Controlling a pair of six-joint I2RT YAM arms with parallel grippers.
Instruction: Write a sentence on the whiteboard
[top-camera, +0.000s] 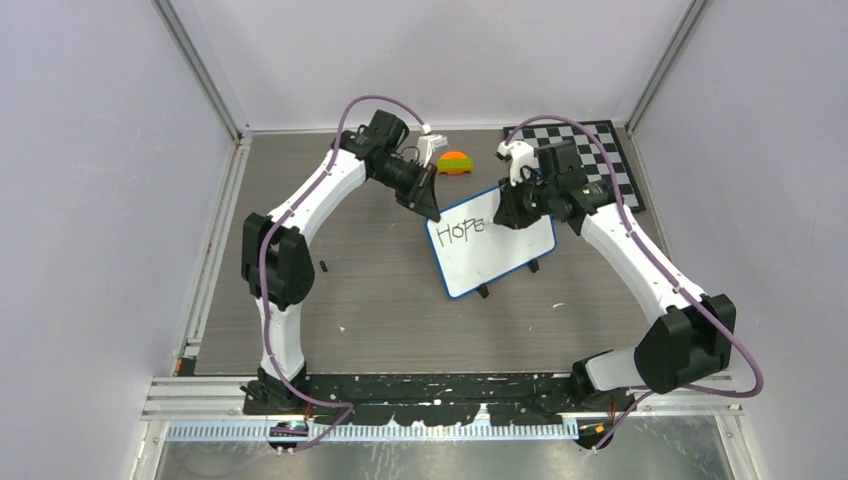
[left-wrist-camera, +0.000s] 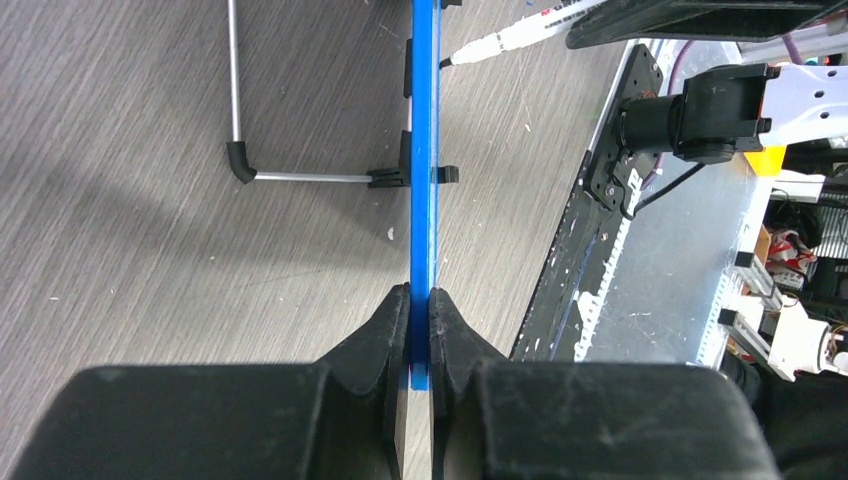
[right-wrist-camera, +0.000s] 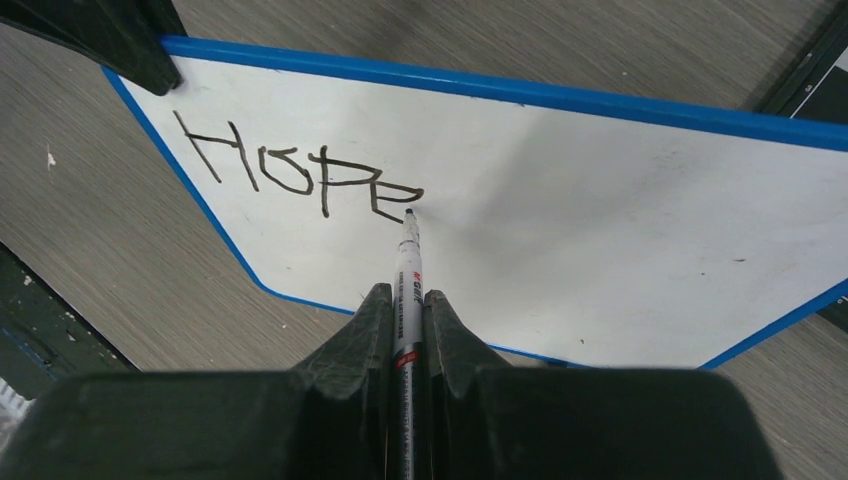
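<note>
Now, w/ the small blue-rimmed white whiteboard (top-camera: 500, 260) standing mid-frame in top view, left gripper (left-wrist-camera: 420, 297) pinched shut on its upper-left rim & right gripper (right-wrist-camera: 406, 296) clamped on the slim white-barrelled marker (right-wrist-camera: 409, 255), tip by "HOPE"'s E, I'd use light pressure, brace the board & start the next word further right.

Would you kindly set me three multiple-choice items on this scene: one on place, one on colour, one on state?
1. The marker tip rests: A after the E of HOPE; B before the H; C at a blank corner.
2. The whiteboard rim is: A red; B blue; C green.
3. The left hand is: A open; B shut on the rim; C shut on the marker.
Answers: A, the tip sits at the E's end; B, blue edging shows all round; B, it pinches the blue edge.
</note>
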